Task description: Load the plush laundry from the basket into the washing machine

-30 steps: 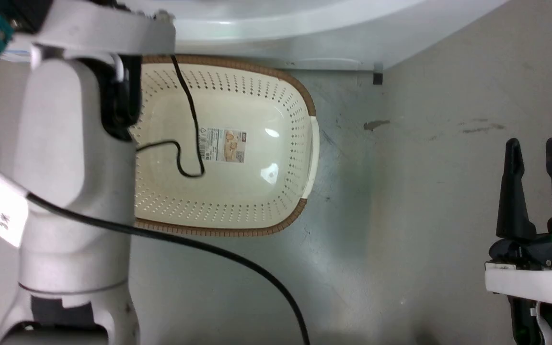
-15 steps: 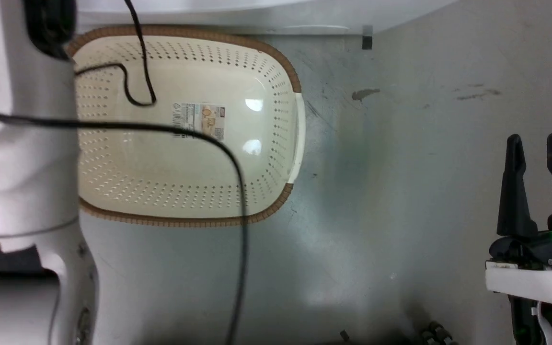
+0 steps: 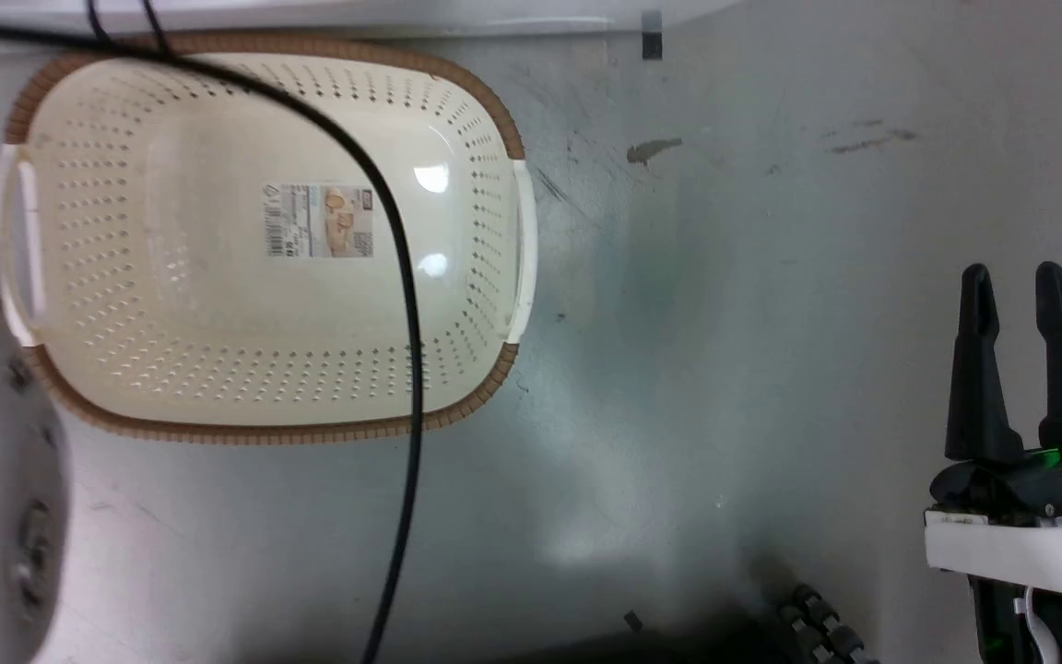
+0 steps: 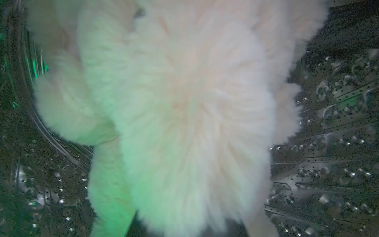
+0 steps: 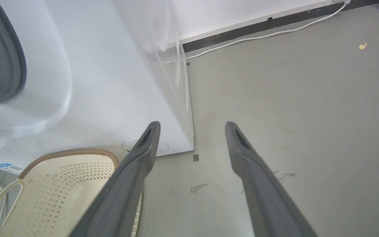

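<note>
We count one basket (image 3: pixel 171 369) at the upper left of the head view, with two side handles (image 3: pixel 522 249) and one label sticker (image 3: pixel 319 219). One black cable (image 3: pixel 407 369) crosses its middle. At the lower right is one right gripper (image 3: pixel 1011 277) with two fingers (image 3: pixel 978 369). The left wrist view has one plush laundry (image 4: pixel 183 115), and the right wrist view one washing machine (image 5: pixel 110 82).

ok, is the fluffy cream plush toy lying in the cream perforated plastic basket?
No, the basket is bare inside apart from its label sticker.
</note>
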### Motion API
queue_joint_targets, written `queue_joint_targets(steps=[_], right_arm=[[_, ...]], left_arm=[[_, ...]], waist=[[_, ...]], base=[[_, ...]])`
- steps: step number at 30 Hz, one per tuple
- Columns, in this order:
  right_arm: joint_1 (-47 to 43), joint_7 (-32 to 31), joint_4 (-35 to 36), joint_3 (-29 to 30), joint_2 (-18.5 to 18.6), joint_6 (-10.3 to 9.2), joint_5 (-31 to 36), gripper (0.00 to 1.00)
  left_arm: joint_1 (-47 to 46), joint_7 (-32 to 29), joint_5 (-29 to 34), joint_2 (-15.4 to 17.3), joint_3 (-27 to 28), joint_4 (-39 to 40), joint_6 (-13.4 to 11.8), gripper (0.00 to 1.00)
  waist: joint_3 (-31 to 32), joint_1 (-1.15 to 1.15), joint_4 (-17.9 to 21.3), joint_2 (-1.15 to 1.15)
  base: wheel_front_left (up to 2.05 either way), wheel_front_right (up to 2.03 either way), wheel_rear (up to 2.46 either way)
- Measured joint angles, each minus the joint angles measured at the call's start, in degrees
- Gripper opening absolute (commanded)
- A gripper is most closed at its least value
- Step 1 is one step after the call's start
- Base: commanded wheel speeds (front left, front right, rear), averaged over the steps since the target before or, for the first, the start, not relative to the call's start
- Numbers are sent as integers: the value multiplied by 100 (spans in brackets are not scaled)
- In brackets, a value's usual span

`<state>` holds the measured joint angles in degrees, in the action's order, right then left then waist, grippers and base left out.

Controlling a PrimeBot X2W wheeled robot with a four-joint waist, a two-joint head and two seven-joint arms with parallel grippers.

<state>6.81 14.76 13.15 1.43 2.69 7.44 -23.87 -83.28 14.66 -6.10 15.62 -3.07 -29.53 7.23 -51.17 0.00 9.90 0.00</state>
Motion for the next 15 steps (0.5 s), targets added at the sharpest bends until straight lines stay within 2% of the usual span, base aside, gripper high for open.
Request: queue_joint_targets(steps=[6, 12, 13, 14, 15], right_arm=[[-43, 0, 41, -9, 0, 0, -42, 100], [-88, 0, 59, -38, 0, 0, -58, 100], [-88, 0, 60, -48, 0, 0, -77, 100], [-88, -1, 62, -53, 0, 0, -92, 100], [-87, 0, 60, -51, 0, 0, -94, 100]], left_arm=[[-547, 0, -91, 183, -302, -535, 0, 0], [-938, 0, -220, 200, -390, -1092, 0, 0], [-987, 0, -229, 200, -389, -1167, 0, 21], [-1020, 0, -274, 188, -367, -1214, 0, 87], [-1057, 1, -309, 179, -363, -1298, -1, 100]], waist=[[-145, 0, 121, 0], [-259, 0, 158, 0], [-275, 0, 165, 0], [-290, 0, 172, 0], [-300, 0, 176, 0]], base=[[0, 0, 0], [0, 0, 0], [0, 0, 0], [0, 0, 0], [0, 0, 0]])
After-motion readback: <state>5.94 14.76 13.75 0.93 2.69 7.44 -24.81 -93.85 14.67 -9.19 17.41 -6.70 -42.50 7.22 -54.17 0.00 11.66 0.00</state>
